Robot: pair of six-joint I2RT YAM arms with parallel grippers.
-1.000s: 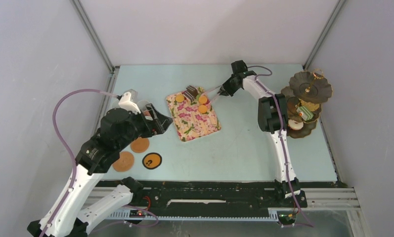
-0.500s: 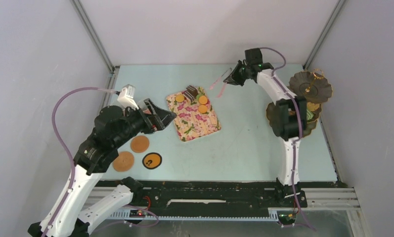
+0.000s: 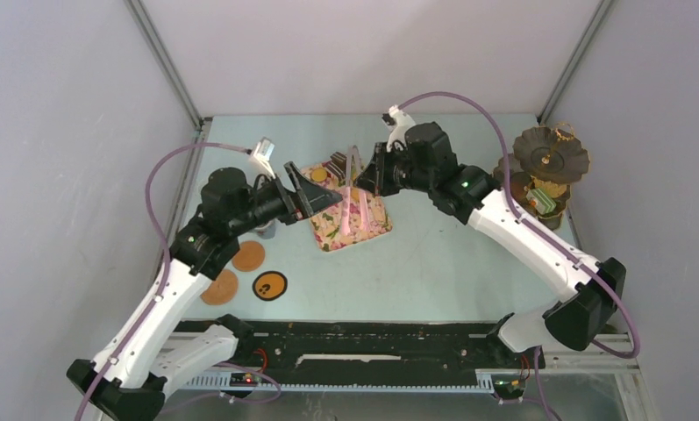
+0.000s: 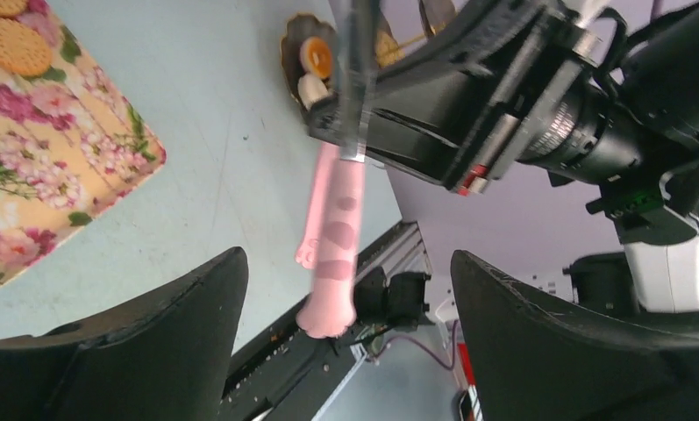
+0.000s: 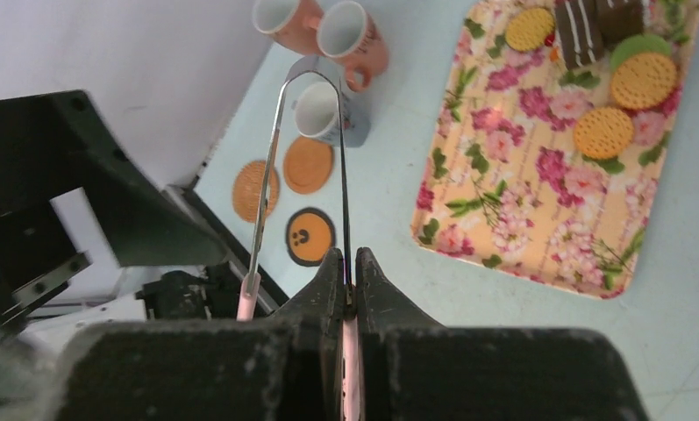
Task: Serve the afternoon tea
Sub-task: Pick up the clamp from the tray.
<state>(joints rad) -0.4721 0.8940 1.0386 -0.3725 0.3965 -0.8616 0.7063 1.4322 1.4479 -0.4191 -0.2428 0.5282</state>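
My right gripper [image 3: 372,180] hangs over the floral tray [image 3: 376,230], shut on one arm of the pink tongs [image 3: 360,210]. In the right wrist view the jaws [image 5: 347,259] pinch that arm while the other arm of the tongs [image 5: 256,219] stands free to the left. On the tray [image 5: 538,202] lie biscuits [image 5: 602,132], cake slices [image 5: 582,31] and a green macaron [image 5: 639,44]. Two pink-orange mugs [image 5: 350,35] and a grey mug [image 5: 324,110] stand by three coasters [image 5: 308,164]. My left gripper [image 3: 324,195] is open at the tray's left edge, facing the tongs [image 4: 332,254].
The dark three-tier stand [image 3: 547,175] at the right edge carries several sweets. The coasters [image 3: 248,256] lie at the front left, with the grey mug [image 3: 265,230] under the left arm. Grey walls close in both sides and the back.
The right arm lifted the tongs to the back, then swung round and now holds them over the tray. The left gripper reached right to the tray's edge, still open.
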